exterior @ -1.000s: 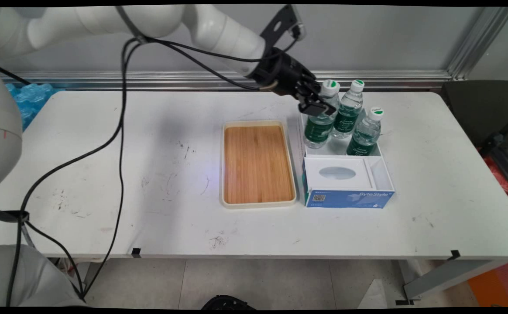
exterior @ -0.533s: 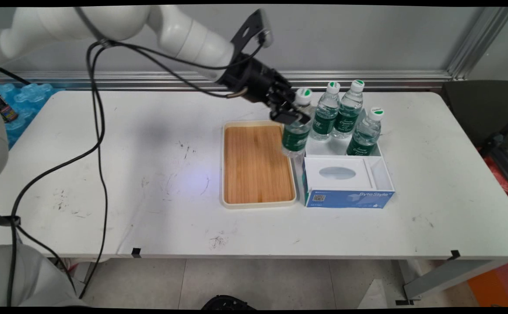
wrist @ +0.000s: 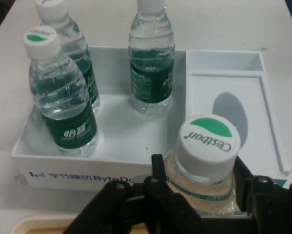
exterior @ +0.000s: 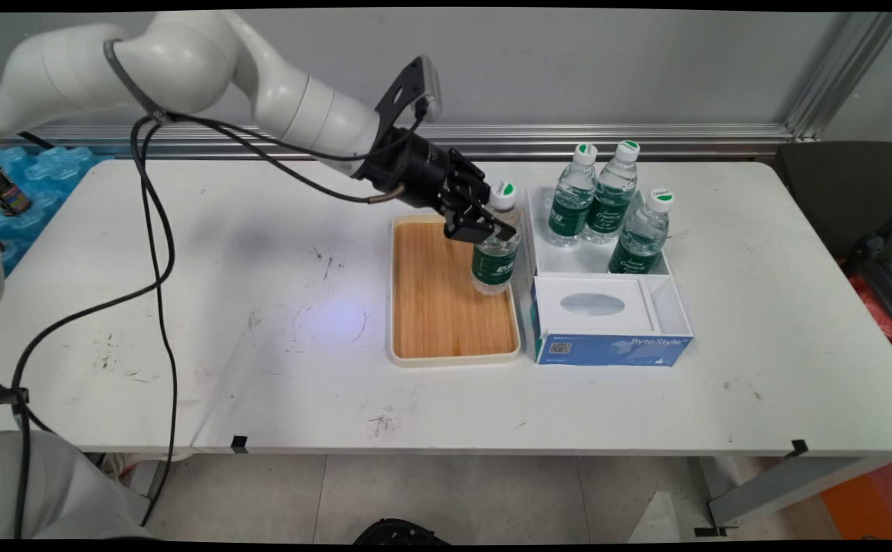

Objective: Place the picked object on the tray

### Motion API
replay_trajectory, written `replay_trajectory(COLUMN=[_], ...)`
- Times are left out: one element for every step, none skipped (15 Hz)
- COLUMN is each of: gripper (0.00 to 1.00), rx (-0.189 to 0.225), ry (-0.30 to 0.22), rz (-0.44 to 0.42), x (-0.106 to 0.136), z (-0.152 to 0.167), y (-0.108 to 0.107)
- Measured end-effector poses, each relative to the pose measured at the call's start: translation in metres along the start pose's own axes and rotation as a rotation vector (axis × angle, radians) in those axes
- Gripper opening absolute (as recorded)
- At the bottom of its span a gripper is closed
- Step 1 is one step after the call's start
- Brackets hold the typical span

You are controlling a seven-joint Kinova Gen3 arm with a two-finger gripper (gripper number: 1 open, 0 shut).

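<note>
White table (exterior: 185, 307): hand (exterior: 486, 222) grasping one bottle (exterior: 496, 253) over tray (exterior: 431, 307); three bottles (exterior: 571, 207) boxed.

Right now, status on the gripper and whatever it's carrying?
Gripper shut on water bottle by the neck. Bottle upright over the wooden tray, right side. Three bottles in the white box alongside.

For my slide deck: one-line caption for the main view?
Gripper holds a water bottle upright over the wooden tray, beside a white box with three bottles.

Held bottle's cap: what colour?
White with a green patch, clearest in the hand view: cap.
</note>
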Motion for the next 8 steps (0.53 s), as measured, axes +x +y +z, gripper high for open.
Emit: replay_trajectory(gripper=[0.0,0.0,0.0,0.0,0.0,0.0,0.0,0.0], rx=[0.0,0.0,-0.002,-0.004,-0.007,-0.01,-0.013,-0.017], ry=[0.002,0.005,0.007,0.008,0.008,0.007,0.007,0.006], rz=[0.0,-0.001,-0.001,0.0,0.002,0.004,0.007,0.01], x=[-0.003,-0.006,-0.01,-0.013,-0.016,-0.019,-0.022,-0.024], z=[0.002,0.004,0.006,0.007,0.009,0.009,0.01,0.01], y=[0.0,-0.001,-0.001,-0.001,-0.001,-0.001,-0.001,-0.001])
